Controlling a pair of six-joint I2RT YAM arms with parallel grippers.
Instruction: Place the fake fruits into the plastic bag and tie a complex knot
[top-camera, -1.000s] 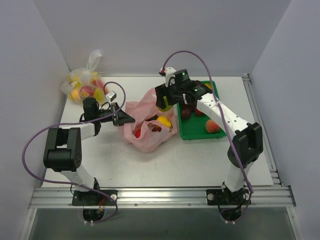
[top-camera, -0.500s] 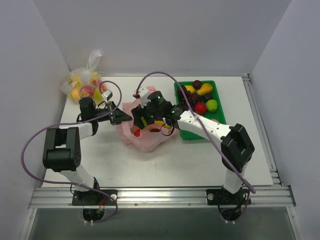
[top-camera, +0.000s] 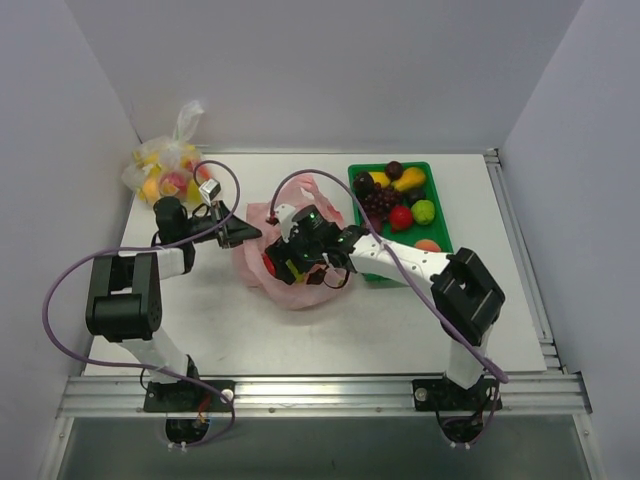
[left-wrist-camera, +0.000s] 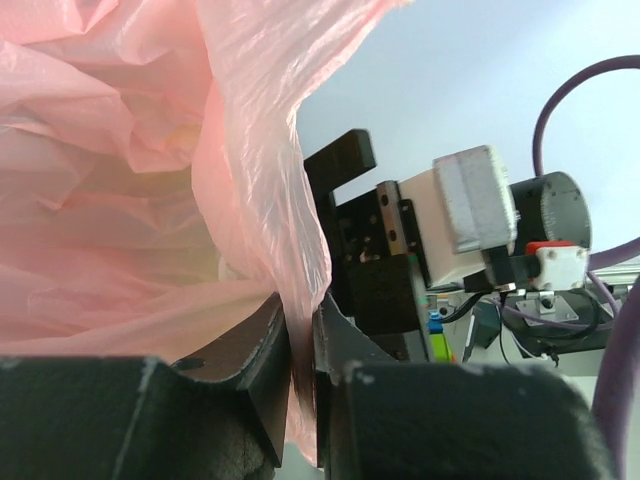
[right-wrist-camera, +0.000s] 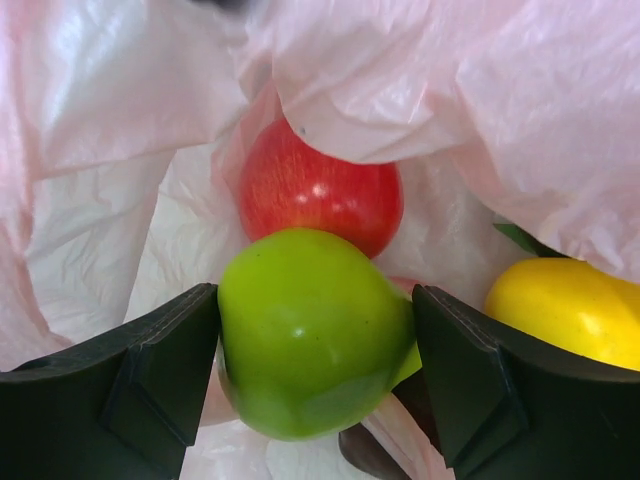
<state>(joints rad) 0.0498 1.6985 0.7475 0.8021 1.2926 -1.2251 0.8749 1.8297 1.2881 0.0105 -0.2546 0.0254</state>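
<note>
The pink plastic bag (top-camera: 300, 285) lies open at the table's middle. My left gripper (top-camera: 245, 235) is shut on the bag's left edge (left-wrist-camera: 290, 300) and holds it up. My right gripper (top-camera: 290, 262) is inside the bag's mouth, opening around a green apple (right-wrist-camera: 310, 345). Under it in the bag lie a red apple (right-wrist-camera: 320, 190) and a yellow fruit (right-wrist-camera: 570, 305). More fake fruits sit in the green tray (top-camera: 440, 225): dark grapes (top-camera: 380, 200), a red apple (top-camera: 401, 217), a green apple (top-camera: 424, 211), a peach (top-camera: 428, 246).
A clear bag of yellow-red fruit (top-camera: 165, 170) stands at the back left corner. The green tray is right of the pink bag, close to my right arm. White walls close the table on three sides.
My right arm has moved left and toward the front with the green apple and lowered into the pink bag's mouth. My left gripper has kept its hold, shifting slightly back-left.
</note>
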